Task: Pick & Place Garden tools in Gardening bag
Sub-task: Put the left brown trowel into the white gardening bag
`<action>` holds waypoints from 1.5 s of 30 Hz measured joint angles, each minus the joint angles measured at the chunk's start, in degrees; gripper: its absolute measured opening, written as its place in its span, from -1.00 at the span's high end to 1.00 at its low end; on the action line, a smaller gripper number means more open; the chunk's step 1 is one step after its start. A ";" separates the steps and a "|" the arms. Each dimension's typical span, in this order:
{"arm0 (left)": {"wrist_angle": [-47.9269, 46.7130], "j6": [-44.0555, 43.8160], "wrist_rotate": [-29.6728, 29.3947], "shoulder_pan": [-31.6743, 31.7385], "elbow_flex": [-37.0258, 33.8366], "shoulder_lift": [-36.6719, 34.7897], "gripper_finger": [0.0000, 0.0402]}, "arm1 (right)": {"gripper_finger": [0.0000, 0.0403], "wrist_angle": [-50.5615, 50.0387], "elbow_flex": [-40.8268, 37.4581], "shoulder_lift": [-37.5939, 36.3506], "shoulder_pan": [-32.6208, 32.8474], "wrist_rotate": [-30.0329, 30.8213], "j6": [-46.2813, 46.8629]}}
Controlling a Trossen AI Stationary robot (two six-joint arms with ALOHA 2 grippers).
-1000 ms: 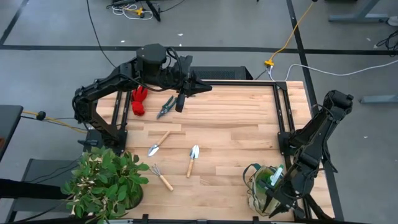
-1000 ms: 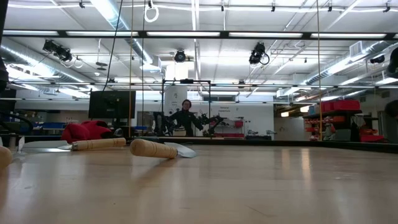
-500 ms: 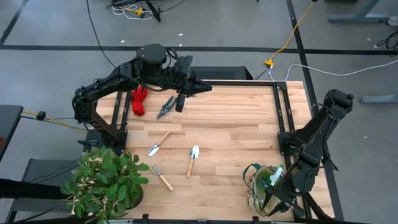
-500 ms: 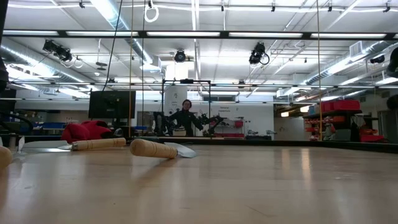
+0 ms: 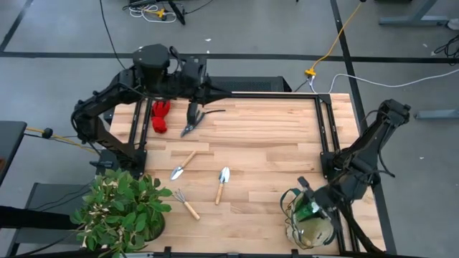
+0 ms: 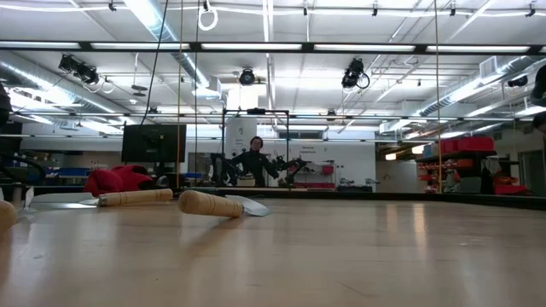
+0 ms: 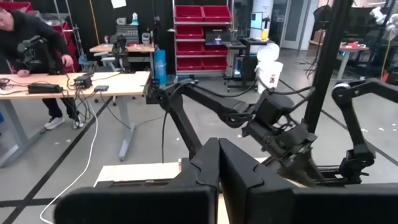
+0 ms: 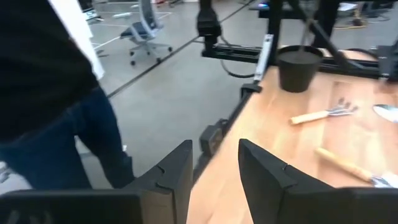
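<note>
High view: right gripper [image 5: 307, 201], fingers parted & empty, has lifted off gardening bag [image 5: 307, 223] w/ green-and-white item [image 5: 313, 211] inside; left gripper [image 5: 195, 107] clenched, empty, retracted above shears [image 5: 192, 122].

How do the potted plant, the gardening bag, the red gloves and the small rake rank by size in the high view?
1. potted plant
2. gardening bag
3. red gloves and small rake: they look too alike to rank.

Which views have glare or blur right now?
Low view: ceiling lights glare off the table; the nearest trowel handle is soft. Right wrist view: motion smear over the person's leg and the hand rake. High view: even and sharp.
</note>
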 joint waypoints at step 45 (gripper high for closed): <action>-8.62 -1.49 -8.58 -0.04 -0.04 -0.75 0.02 | 0.18 -0.10 3.69 -2.25 -11.22 7.22 2.53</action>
